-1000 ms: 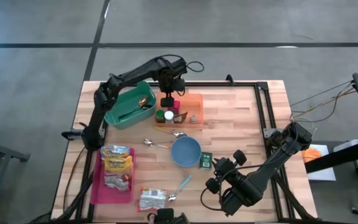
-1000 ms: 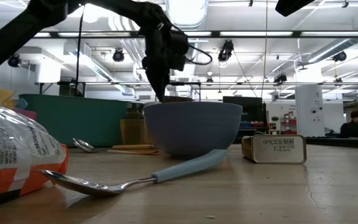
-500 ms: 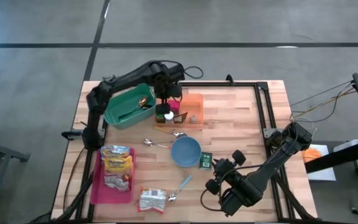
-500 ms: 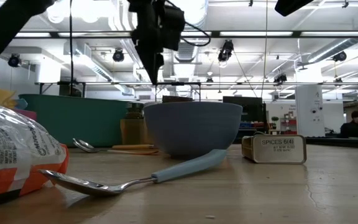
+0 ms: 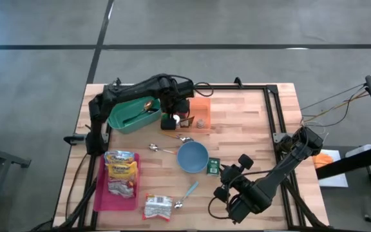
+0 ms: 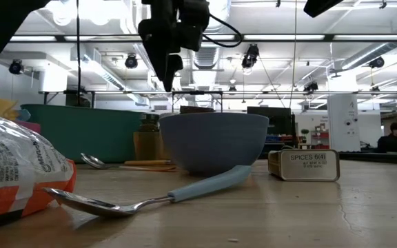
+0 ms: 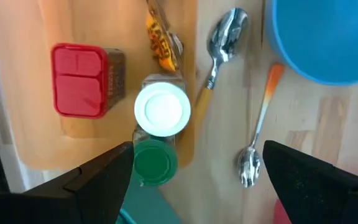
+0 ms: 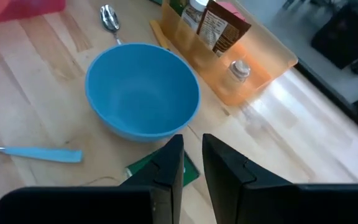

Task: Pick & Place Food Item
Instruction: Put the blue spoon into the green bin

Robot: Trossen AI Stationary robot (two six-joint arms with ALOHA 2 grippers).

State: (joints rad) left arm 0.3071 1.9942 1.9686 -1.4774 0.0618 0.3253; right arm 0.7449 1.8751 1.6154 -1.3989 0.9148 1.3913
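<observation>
My left gripper [image 7: 194,186] hangs open, pointing down, over the left end of the orange tray [image 5: 201,109]. Below it stand a white-lidded jar [image 7: 162,110], a green-lidded jar [image 7: 155,163] and a red-lidded jar [image 7: 79,79], none touched. The low view shows it [image 6: 169,72] well above the table. Snack bags [image 5: 121,171] lie in a pink tray [image 5: 99,187], and another bag [image 5: 158,206] lies at the near edge. My right gripper [image 8: 192,165] waits at the near right, shut and empty, slanting down toward the blue bowl [image 8: 142,90].
A green bin [image 5: 129,115] with a spoon stands left of the orange tray. The blue bowl [image 5: 192,156] sits mid-table beside a green spice tin [image 5: 212,166]. Spoons [image 7: 219,46] lie between tray and bowl, and a blue-handled spoon [image 5: 187,193] lies nearer. Bare wood on the right.
My left gripper has moved from the far side of the orange tray toward the table's near edge and a little upward, staying open and pointing down. It now hangs over the jars at the tray's left end. Nothing on the table has moved.
</observation>
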